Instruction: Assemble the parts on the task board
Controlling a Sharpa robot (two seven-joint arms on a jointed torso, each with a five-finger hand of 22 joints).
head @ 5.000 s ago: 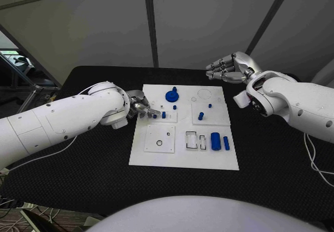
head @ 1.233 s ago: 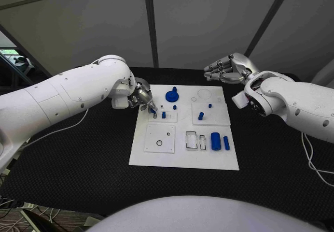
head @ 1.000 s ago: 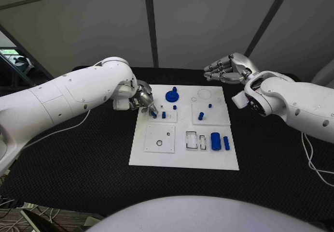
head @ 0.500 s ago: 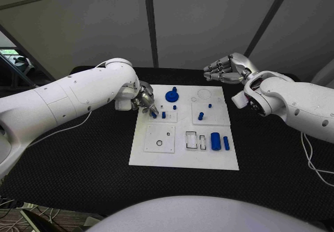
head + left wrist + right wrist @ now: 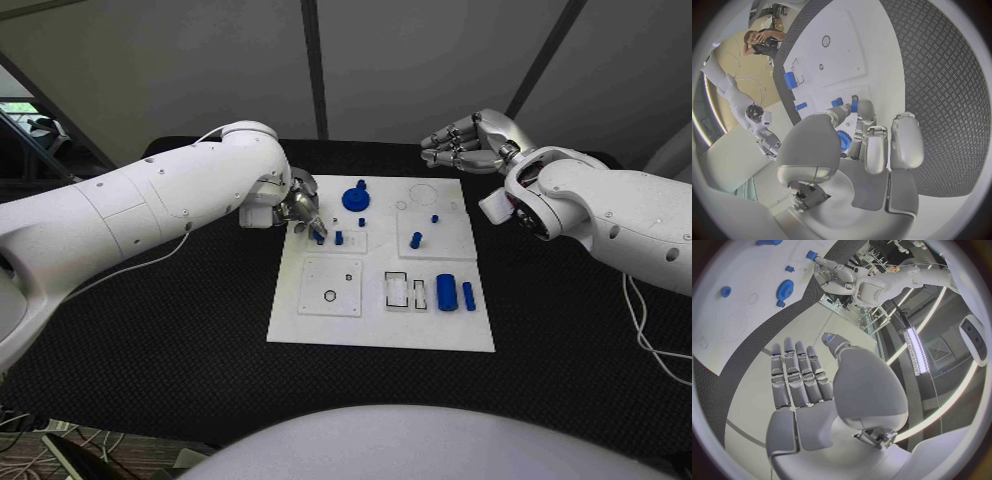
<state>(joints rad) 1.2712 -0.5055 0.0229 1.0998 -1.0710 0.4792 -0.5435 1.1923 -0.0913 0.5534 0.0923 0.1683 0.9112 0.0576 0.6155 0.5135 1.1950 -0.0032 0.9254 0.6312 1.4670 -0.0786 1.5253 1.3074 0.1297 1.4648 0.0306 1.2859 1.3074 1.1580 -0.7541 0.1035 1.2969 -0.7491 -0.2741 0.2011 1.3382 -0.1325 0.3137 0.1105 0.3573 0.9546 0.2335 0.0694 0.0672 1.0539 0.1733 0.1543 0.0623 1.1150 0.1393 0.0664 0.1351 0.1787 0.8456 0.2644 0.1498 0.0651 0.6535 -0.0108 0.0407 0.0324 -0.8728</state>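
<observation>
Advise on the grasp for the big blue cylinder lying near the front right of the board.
Probably take the big blue cylinder across its middle, coming straight down from above with the fingers closing on its two long curved sides. It lies flat on the white board, long axis running near to far, top open. A thinner blue pin lies close on its right, so that finger has little room.

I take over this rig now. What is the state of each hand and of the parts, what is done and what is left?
Left hand: at the task board's far left corner, fingertips on a small blue peg; grip unclear.
Right hand: hovering beyond the board's far right corner, holding nothing.
Blue gear sits at the far edge; two blue cylinders lie at the right edge, not yet assembled.
</observation>
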